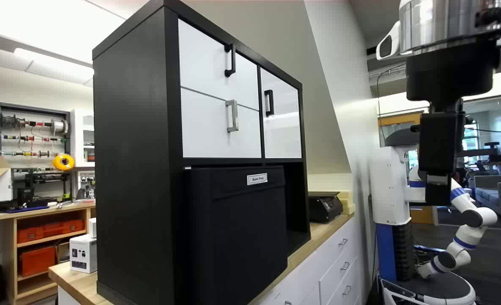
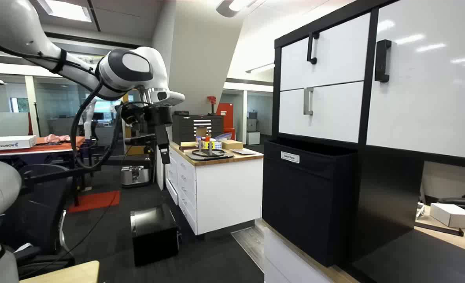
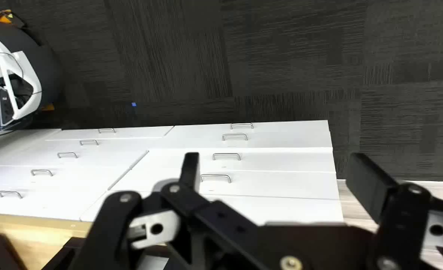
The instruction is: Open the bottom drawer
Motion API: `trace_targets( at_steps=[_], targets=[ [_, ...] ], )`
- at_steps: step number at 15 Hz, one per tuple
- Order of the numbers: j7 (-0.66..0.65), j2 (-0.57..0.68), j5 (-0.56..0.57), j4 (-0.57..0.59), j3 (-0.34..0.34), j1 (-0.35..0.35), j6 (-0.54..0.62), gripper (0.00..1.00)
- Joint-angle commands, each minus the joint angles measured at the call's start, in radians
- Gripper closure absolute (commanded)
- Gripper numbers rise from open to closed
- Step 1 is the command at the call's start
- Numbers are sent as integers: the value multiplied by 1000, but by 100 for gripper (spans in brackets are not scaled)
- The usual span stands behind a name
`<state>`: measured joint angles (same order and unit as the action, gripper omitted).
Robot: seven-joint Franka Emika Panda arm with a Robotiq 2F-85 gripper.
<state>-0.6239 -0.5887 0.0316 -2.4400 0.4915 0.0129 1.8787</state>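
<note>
the bottom drawer [image 1: 216, 135] is in the upper middle of the frame in an exterior view, closed, flush with the black cabinet [image 1: 132, 148], a grey handle [image 1: 235, 116] upright at its centre. just above is the top drawer [image 1: 201, 55], with a black handle [image 1: 233, 59]; just below, a black bin [image 1: 242, 228]. the cabinet stands on a wooden table [image 1: 79, 283]. the tool [image 3: 279, 176] is released, its fingers [image 3: 370, 186] spread wide in the wrist view; it points down, well apart from the drawer, in both exterior views.
</note>
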Motion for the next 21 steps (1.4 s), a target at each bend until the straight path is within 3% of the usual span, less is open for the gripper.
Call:
trace_targets(
  at_steps=[1, 10, 21],
  targets=[
    [-22, 13, 25, 2, -36, 44, -3, 0],
    [-23, 12, 27, -1, -44, 40, 22, 0],
    [25, 2, 134, 7, -184, 2, 203, 0]
  ],
)
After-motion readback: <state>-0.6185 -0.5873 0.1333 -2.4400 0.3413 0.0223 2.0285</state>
